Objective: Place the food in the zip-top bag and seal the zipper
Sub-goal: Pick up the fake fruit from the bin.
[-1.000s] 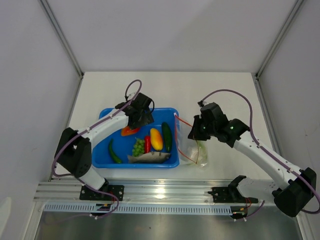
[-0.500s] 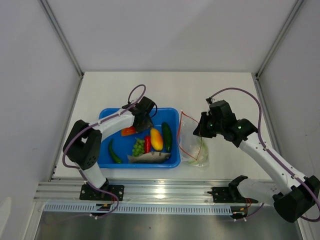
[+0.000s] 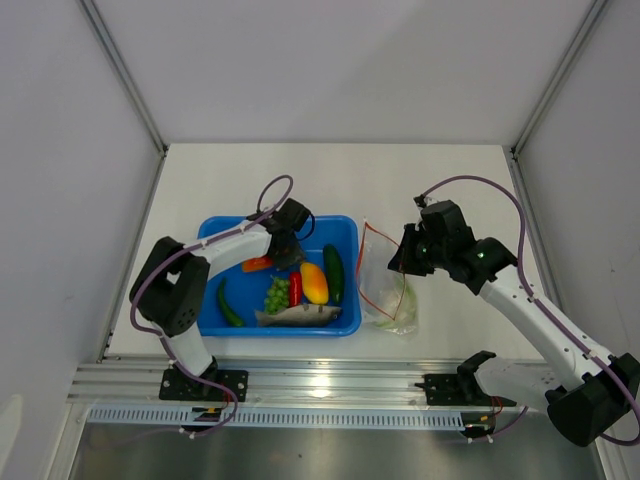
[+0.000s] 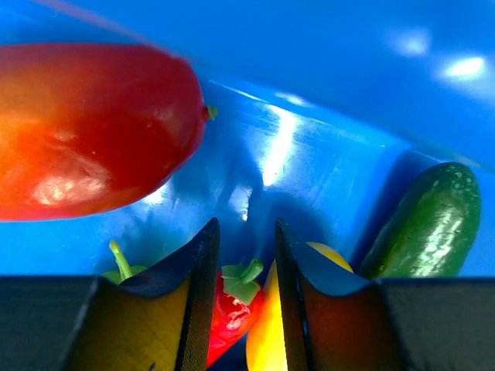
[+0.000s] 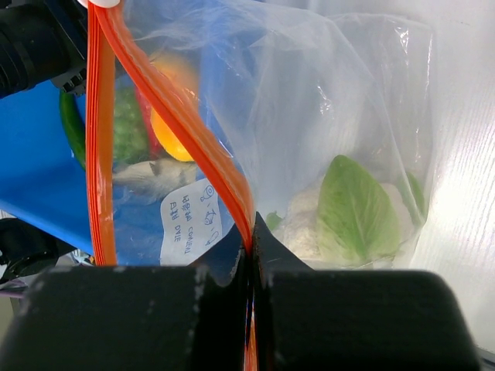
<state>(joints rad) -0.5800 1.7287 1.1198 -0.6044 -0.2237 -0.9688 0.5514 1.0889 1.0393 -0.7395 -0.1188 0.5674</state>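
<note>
The food lies in the blue tray (image 3: 215, 235): tomato (image 3: 258, 264), red chili (image 3: 295, 288), mango (image 3: 314, 282), cucumber (image 3: 333, 272), grapes (image 3: 277, 293), fish (image 3: 297, 316) and green pepper (image 3: 229, 303). My left gripper (image 3: 287, 250) hangs low over them with its jaws narrowly open. In the left wrist view the chili (image 4: 232, 305) shows through the gap of that gripper (image 4: 246, 224), with the mango (image 4: 271, 332), the tomato (image 4: 93, 131) and the cucumber (image 4: 425, 224) around it. The zip-top bag (image 3: 385, 285) lies right of the tray, cauliflower (image 5: 309, 220) inside. My right gripper (image 5: 251, 232) is shut on the zipper (image 5: 193, 131), and the bag's mouth gapes.
The tray's right wall (image 3: 352, 275) stands close to the bag. White table (image 3: 330, 180) stretches behind both. A metal rail (image 3: 320, 380) runs along the near edge, and grey walls with metal posts close the sides and back.
My left gripper's jaws have narrowed and it has sunk toward the chili. My right gripper has drawn the bag's mouth to the right, off the tray's edge, then stayed still.
</note>
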